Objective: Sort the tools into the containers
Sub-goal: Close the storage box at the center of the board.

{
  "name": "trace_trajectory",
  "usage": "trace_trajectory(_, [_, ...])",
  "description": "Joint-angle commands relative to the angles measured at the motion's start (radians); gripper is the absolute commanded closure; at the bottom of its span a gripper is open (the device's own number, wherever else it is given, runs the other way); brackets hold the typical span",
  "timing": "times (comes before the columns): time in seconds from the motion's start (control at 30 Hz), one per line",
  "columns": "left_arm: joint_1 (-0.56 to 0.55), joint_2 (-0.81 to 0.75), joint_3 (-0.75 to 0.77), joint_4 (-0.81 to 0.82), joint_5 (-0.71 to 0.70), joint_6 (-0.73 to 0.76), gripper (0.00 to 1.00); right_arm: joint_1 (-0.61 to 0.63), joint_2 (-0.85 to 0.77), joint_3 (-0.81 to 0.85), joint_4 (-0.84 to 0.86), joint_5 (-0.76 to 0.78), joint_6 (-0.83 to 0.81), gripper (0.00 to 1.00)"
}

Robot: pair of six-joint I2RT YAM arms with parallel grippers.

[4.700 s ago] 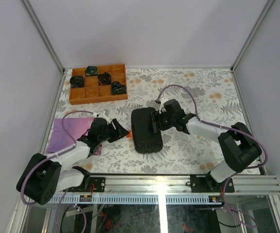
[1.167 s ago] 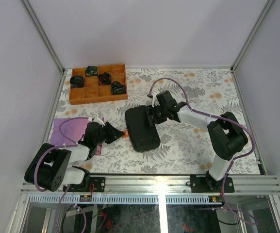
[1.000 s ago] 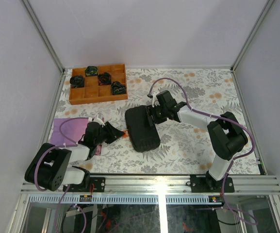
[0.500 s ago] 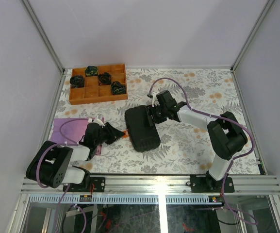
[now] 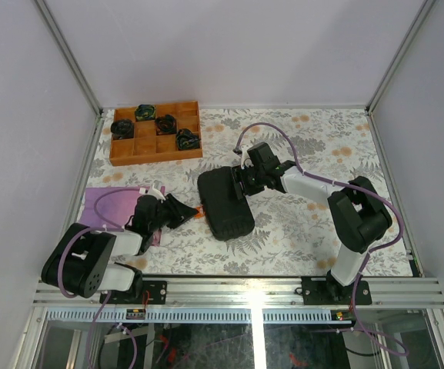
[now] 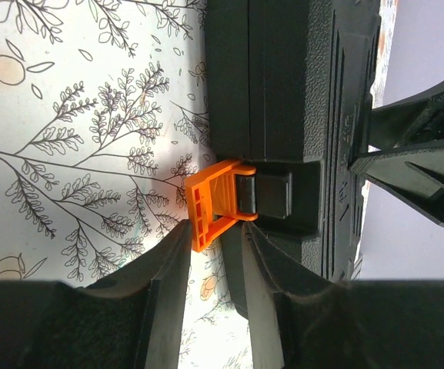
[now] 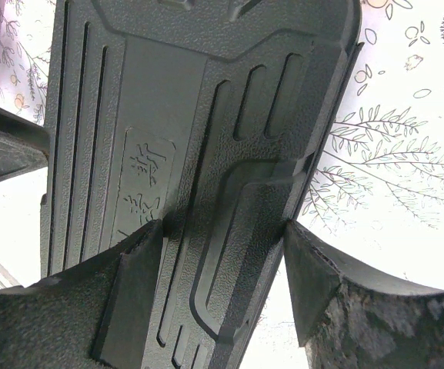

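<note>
The black tool case [image 5: 226,204] lies shut in the middle of the table, and no tools show anywhere. Its orange latch [image 5: 199,213] sticks out on its left side. My left gripper [image 5: 185,212] is at the latch. In the left wrist view the latch [image 6: 210,201] has its tip between my narrowly spaced fingers [image 6: 168,300], beside the case wall [image 6: 283,92]. My right gripper [image 5: 242,184] is clamped on the case's far right edge. In the right wrist view its fingers [image 7: 129,296] straddle a raised part of the ribbed lid [image 7: 168,115].
A brown wooden compartment tray [image 5: 147,150] holding several dark round items stands at the back left. A purple cloth [image 5: 102,204] lies under my left arm. Grey walls and metal posts ring the flowered table [image 5: 314,231].
Since 4.7 s ago the case has slid left and turned a little, with my right gripper on it; my left gripper stayed at the latch. Over the last second nothing visibly moved.
</note>
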Motion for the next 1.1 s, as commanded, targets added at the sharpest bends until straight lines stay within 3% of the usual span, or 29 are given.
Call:
trace_trajectory(0.0, [-0.018, -0.024, 0.011, 0.193, 0.119, -0.046, 0.70, 0.035, 0.103, -0.052, -0.083, -0.001, -0.036, 0.36])
trace_trajectory(0.47, [-0.018, -0.039, 0.018, 0.201, 0.136, -0.059, 0.69, 0.039, 0.098, -0.042, -0.078, -0.018, -0.023, 0.36])
trace_trajectory(1.07, [-0.018, -0.071, 0.027, 0.083, 0.096, -0.035, 0.70, 0.042, 0.079, -0.051, -0.072, -0.023, -0.016, 0.37])
